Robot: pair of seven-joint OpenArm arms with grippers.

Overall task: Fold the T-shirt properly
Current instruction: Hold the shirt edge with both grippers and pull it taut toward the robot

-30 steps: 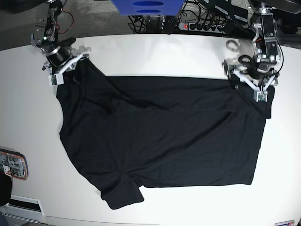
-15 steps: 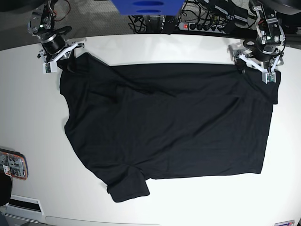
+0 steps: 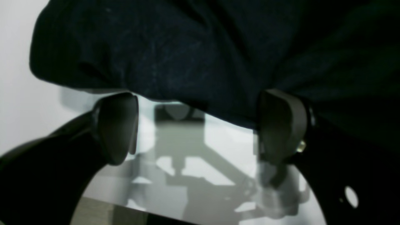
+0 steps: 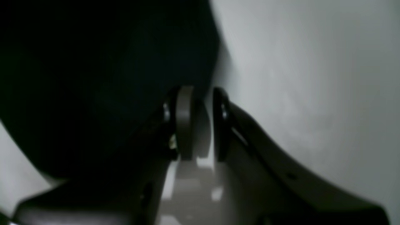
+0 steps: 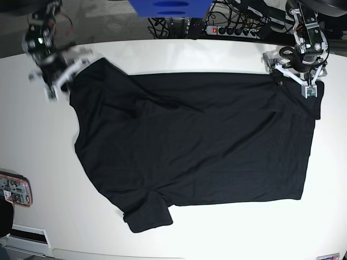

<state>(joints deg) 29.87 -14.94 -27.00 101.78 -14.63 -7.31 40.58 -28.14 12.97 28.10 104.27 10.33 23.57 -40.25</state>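
T-shirt (image 5: 190,146), black and spread nearly flat, covers the middle of the white table (image 5: 179,238), one sleeve folded over near the front edge. At the far corner on the base view's right, the left gripper (image 3: 197,128) stands spread wide, cloth bunched just above its pads (image 3: 118,125). Off the shirt's opposite far corner, the right gripper (image 4: 200,122) looks nearly closed; whether it pinches cloth I cannot tell. A case of electronics lies at the table's edge

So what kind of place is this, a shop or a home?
Probably a robotics lab: two robot arms at a white table, a black T-shirt spread on it, and a power strip with cables behind.
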